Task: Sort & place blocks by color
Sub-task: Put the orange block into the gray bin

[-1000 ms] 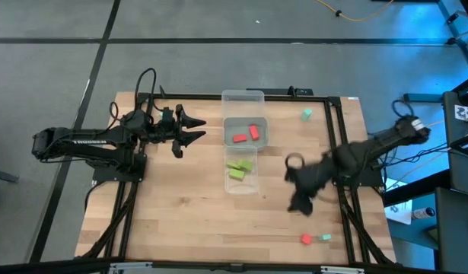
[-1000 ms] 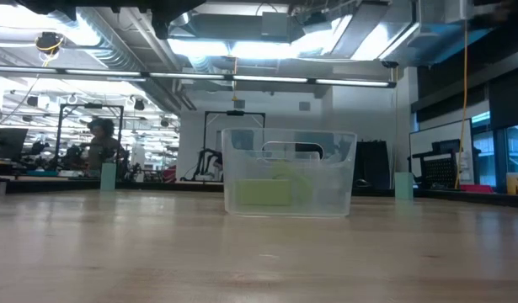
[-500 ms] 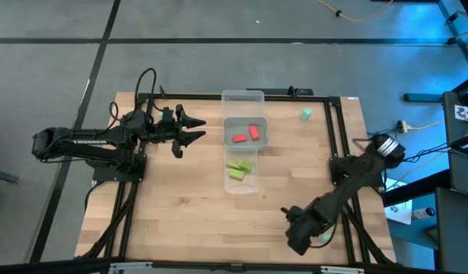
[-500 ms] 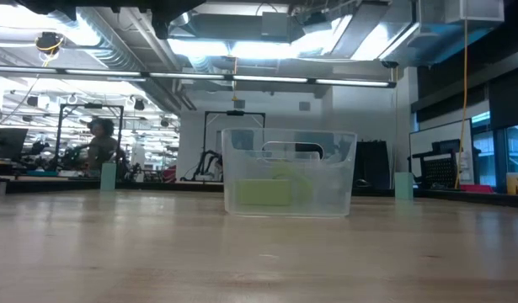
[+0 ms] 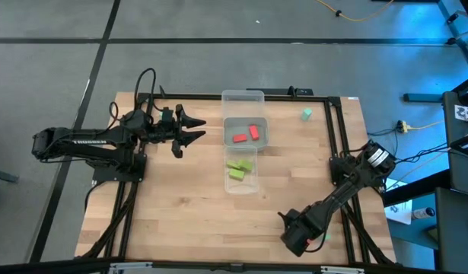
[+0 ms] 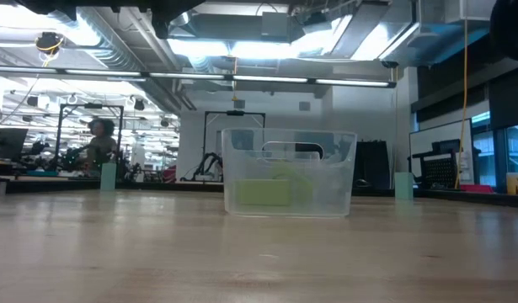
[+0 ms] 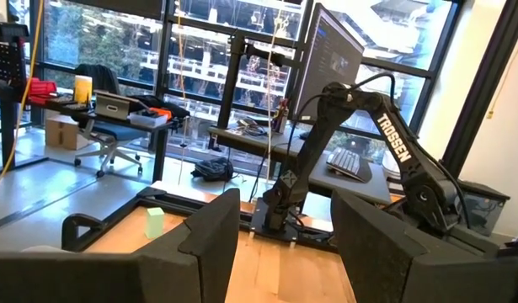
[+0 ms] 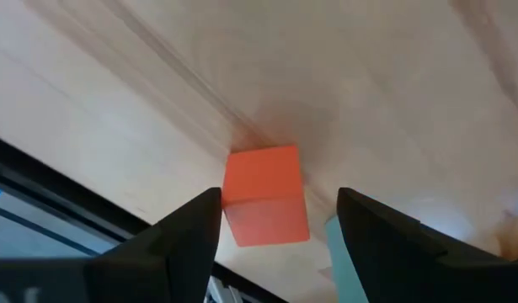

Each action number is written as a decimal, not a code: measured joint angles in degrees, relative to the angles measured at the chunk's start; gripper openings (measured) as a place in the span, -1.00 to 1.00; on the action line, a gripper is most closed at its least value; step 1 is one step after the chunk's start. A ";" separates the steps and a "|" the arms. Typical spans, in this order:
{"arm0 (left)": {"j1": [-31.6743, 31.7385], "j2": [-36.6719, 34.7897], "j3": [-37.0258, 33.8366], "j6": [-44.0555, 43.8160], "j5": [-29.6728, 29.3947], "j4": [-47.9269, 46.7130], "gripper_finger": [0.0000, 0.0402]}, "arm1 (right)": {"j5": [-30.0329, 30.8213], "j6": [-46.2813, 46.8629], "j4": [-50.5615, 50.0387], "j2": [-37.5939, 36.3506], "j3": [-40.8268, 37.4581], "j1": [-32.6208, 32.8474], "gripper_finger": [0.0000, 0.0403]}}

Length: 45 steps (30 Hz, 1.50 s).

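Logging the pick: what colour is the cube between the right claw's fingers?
Red-orange small cube, clearest in the right wrist view.

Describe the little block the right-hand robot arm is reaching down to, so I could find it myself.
Start at the wooden table and go to its near right corner, where the right gripper hangs just above the wood with its fingers open. Framed between those fingers sits the red cube. The block right next to it is teal, so the red colour picks it out.
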 joint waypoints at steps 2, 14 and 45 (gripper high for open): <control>0.00 0.00 0.00 -0.06 0.00 0.00 -0.10 | -0.06 -0.02 0.01 0.10 0.00 0.04 0.19; 0.00 0.00 0.00 -0.06 -0.01 -0.07 -0.10 | -1.60 -0.20 2.74 3.27 0.00 0.07 0.19; 0.00 0.00 0.00 0.12 -0.44 -0.11 -0.10 | 7.73 -17.88 -3.70 -6.64 -0.07 -1.50 -0.32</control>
